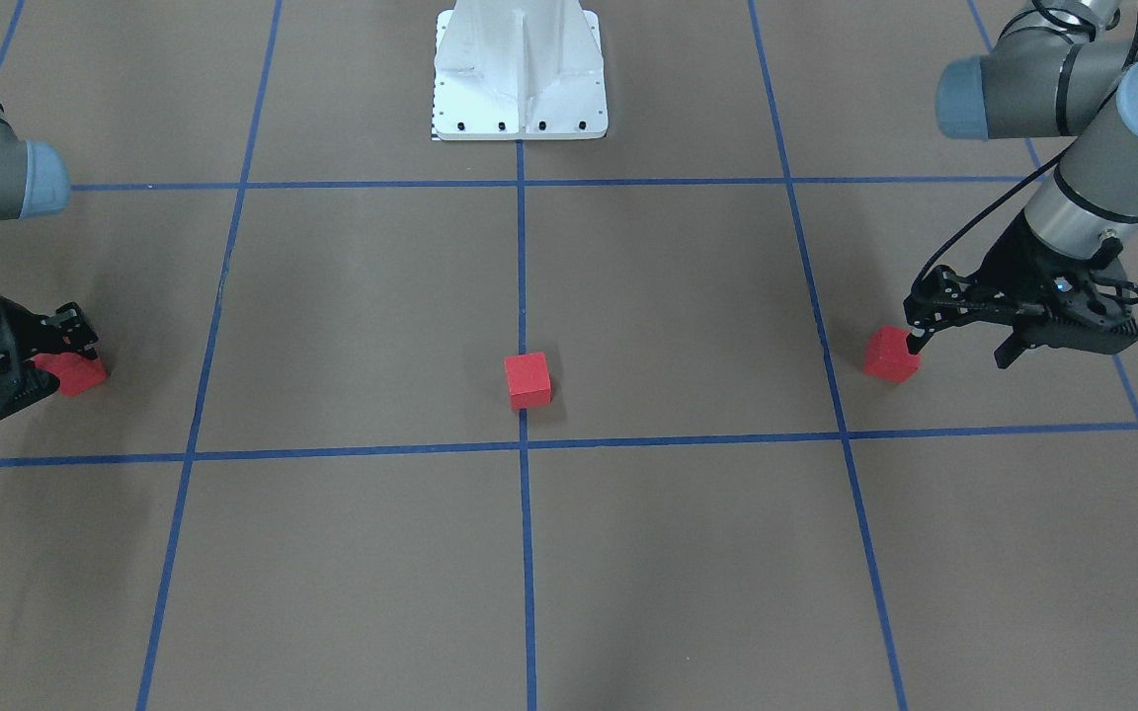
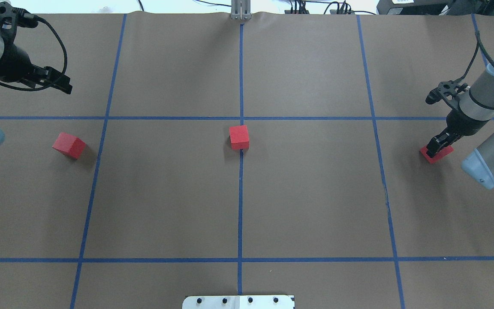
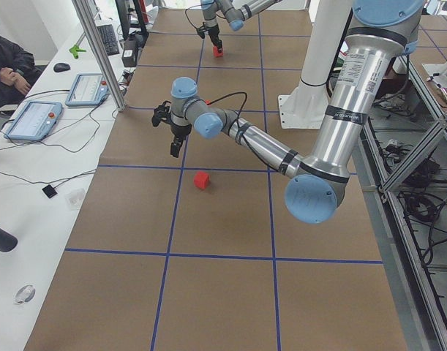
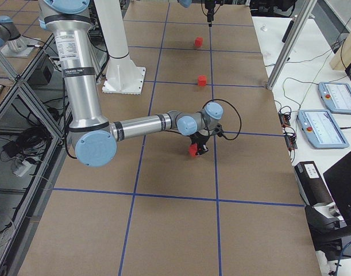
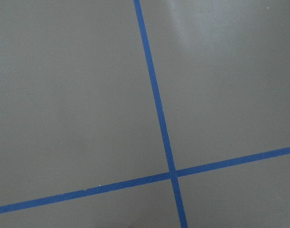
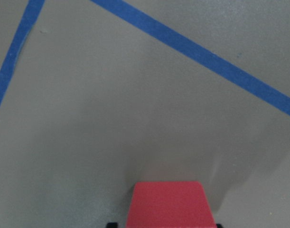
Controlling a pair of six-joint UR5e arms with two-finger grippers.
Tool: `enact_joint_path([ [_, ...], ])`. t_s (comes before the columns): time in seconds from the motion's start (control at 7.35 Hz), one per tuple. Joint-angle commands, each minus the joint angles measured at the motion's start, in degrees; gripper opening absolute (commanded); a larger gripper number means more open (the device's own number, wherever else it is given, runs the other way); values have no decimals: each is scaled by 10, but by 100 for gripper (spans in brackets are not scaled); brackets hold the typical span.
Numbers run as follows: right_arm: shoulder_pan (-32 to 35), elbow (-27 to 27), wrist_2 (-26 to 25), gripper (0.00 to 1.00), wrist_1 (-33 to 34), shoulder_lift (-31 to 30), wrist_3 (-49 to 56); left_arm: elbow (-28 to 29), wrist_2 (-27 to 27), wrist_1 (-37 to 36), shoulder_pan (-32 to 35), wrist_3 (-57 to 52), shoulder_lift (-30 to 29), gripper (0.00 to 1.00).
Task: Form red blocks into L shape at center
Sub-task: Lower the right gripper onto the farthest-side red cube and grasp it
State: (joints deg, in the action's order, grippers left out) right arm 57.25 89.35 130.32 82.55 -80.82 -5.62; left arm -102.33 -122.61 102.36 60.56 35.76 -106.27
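— So, how do the jaws stand?
— The right gripper (image 2: 439,146) is down at the table with its jaws on either side of one red block (image 1: 80,375), close to its faces. Whether they press it I cannot tell. The left gripper (image 1: 959,351) hangs above the surface with its jaws spread and nothing between them.
— And the other blocks?
— A second block (image 2: 69,146) lies on the robot's left, clear of the left gripper in the overhead view. The third block (image 2: 239,137) sits on the middle blue line, just on the robot's side of the centre crossing (image 2: 241,118). All three are well apart.
— The surface?
— Brown paper (image 2: 165,193) gridded with blue tape (image 2: 315,118). A white base plate (image 1: 520,109) stands at the end of the middle line.
— The room?
— The side views show a white bench (image 3: 33,175) with two tablets (image 3: 85,89), cables, an aluminium post (image 3: 99,51) and a seated person (image 3: 4,66).
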Motion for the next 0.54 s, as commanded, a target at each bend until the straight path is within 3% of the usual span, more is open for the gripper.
enact_joint_path([
  [0.0, 11, 33, 3, 0, 9, 0, -2, 0, 0, 1, 0, -3, 0, 99],
  [0.14, 23, 50, 7, 0, 24, 13, -9, 0, 0, 2, 1, -3, 4, 99],
  [0.41, 23, 68, 7, 0, 132, 112, -67, -5, 2, 27, 1, -3, 26, 99],
])
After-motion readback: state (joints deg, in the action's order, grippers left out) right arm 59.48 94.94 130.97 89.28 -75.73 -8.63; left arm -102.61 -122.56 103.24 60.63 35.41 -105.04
